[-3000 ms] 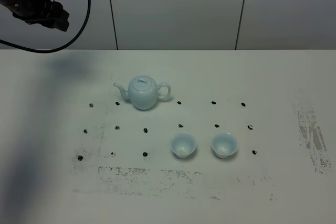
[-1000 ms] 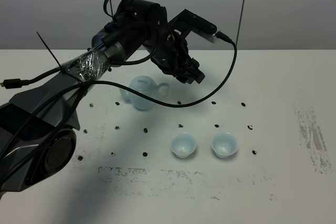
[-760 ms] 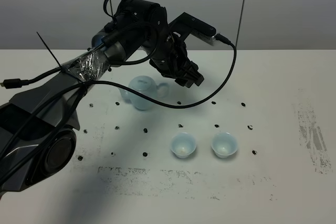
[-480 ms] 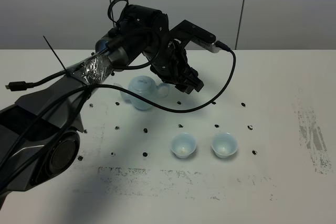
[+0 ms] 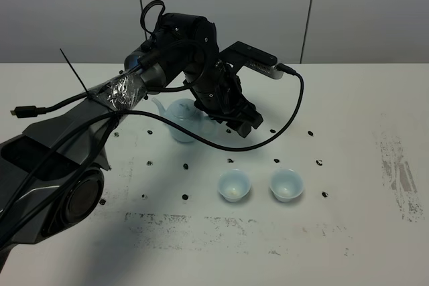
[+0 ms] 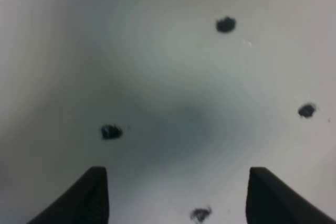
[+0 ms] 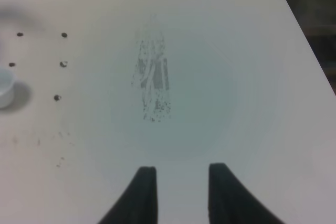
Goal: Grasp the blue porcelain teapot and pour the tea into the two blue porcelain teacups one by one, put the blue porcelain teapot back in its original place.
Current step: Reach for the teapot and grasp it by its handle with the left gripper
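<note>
The blue porcelain teapot (image 5: pixel 177 122) stands on the white table, its handle side hidden behind my left arm. My left gripper (image 5: pixel 242 124) hangs low just right of the teapot, apart from it. In the left wrist view the left gripper (image 6: pixel 178 198) has its fingers wide apart over bare table with black dots, and the teapot is out of that view. The two blue porcelain teacups (image 5: pixel 234 185) (image 5: pixel 286 185) stand side by side in front. My right gripper (image 7: pixel 181 192) is out of the exterior view; its fingers are apart and empty above the table.
Black dot marks (image 5: pixel 186 165) form a grid on the table (image 5: pixel 348 98). A scuffed grey patch (image 5: pixel 400 175) lies at the right and also shows in the right wrist view (image 7: pixel 153 85). One cup's rim (image 7: pixel 4 87) shows at that view's edge. A cable (image 5: pixel 295 105) loops off the left arm.
My left arm swung in from the upper left over the teapot, then moved right and down, bringing the open gripper low beside the teapot's handle side. The teapot has turned a little; the cups have not moved.
</note>
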Robot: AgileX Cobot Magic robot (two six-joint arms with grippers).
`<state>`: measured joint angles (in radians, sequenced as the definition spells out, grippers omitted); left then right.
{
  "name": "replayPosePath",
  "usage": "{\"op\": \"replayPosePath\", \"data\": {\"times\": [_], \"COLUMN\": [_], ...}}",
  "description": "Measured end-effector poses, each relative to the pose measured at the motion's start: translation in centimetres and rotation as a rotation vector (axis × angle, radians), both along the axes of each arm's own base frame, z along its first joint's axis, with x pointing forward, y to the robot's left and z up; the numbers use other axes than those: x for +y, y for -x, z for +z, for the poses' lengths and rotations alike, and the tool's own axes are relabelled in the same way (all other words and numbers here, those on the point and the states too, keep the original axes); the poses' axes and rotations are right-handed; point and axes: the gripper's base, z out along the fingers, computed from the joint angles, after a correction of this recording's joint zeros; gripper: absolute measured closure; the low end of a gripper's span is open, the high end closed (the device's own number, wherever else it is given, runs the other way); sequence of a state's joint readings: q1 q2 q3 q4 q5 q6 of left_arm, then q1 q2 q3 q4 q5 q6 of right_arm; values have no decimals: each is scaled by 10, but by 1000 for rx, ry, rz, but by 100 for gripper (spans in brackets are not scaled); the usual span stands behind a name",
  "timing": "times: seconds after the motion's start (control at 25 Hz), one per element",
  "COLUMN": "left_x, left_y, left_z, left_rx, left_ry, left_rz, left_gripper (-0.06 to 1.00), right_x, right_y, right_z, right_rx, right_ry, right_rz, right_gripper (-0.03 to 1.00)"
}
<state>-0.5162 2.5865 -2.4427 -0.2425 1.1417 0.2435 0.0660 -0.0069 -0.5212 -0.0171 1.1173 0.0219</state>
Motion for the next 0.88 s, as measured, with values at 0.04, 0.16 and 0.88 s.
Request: {"op": "replayPosePath", "data": {"times": [0.04, 0.16, 0.88], "left_x": [0, 2, 3], "left_y": [1, 4, 9], "left_z": [0, 1, 39], "left_rx": [14, 42, -69], "left_ry": [-3, -18, -50], "left_rz": [-2, -11, -58], "left_gripper": [37, 37, 37], "right_x": [0, 0, 0], "right_y": [0, 0, 0], "right_z": [0, 0, 0], "right_rx": [0, 0, 0], "right_ry": [0, 0, -1], "right_rz": [0, 0, 0], "right_gripper": [74, 74, 74]}}
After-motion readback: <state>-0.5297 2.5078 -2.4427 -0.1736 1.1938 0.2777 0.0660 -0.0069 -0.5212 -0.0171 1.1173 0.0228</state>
